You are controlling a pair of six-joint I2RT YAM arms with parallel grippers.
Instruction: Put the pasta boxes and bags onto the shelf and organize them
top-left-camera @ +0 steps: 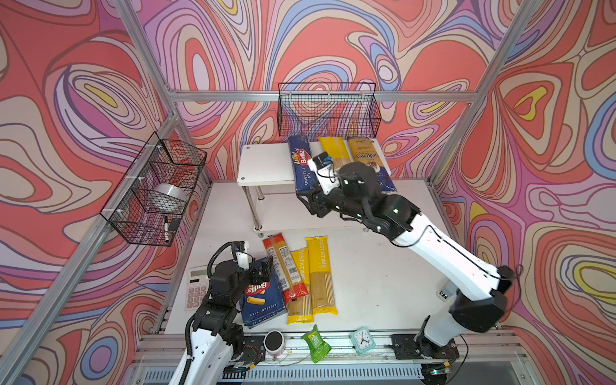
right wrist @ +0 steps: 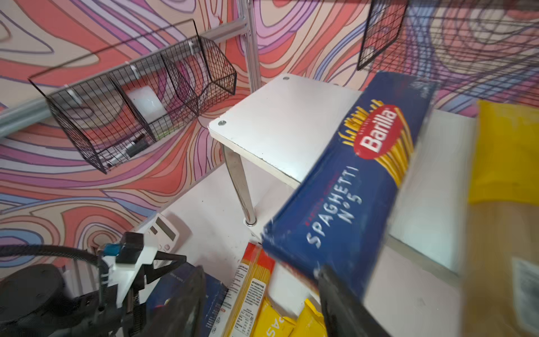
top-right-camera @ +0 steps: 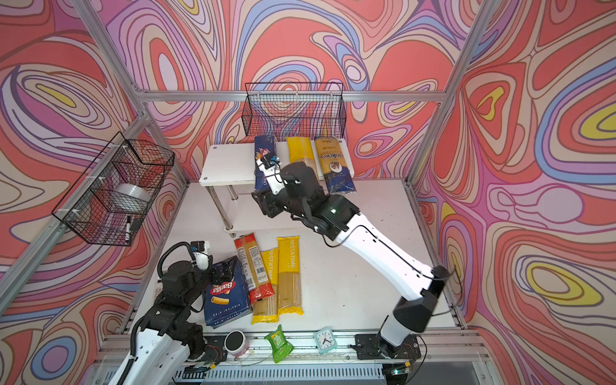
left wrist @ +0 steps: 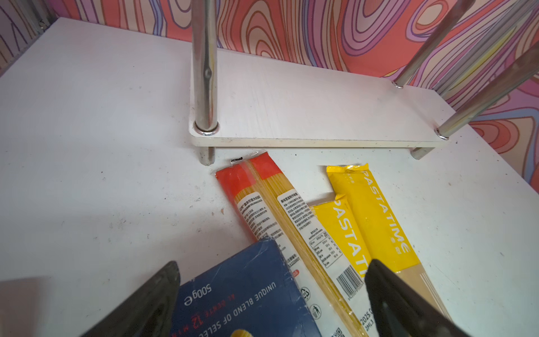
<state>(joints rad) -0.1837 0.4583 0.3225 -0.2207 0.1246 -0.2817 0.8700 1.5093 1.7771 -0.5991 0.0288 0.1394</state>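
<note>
The white shelf [top-left-camera: 266, 163] [top-right-camera: 230, 163] stands at the back. On its top tier lie the narrow blue spaghetti box [top-left-camera: 301, 163] [right wrist: 358, 181], a yellow bag [top-left-camera: 333, 148] and a gold and dark blue bag [top-left-camera: 366, 153]. The box overhangs the front edge. My right gripper [top-left-camera: 310, 203] [right wrist: 262, 271] is open at that near end, with the box beside one finger. The wide rigatoni box [top-left-camera: 263, 300] [left wrist: 239, 297] lies on the table by a red bag [top-left-camera: 283, 266] and two yellow bags [top-left-camera: 300, 293] [top-left-camera: 320, 273]. My left gripper [top-left-camera: 263, 270] [left wrist: 274, 262] hangs open over the rigatoni box's far end.
Black wire baskets hang on the back wall [top-left-camera: 328, 110] and the left wall [top-left-camera: 156, 190]. A calculator [top-left-camera: 196, 288] lies left of the left arm. A round speaker [top-left-camera: 274, 341], a green packet [top-left-camera: 315, 343] and a small clock [top-left-camera: 361, 340] sit along the front rail.
</note>
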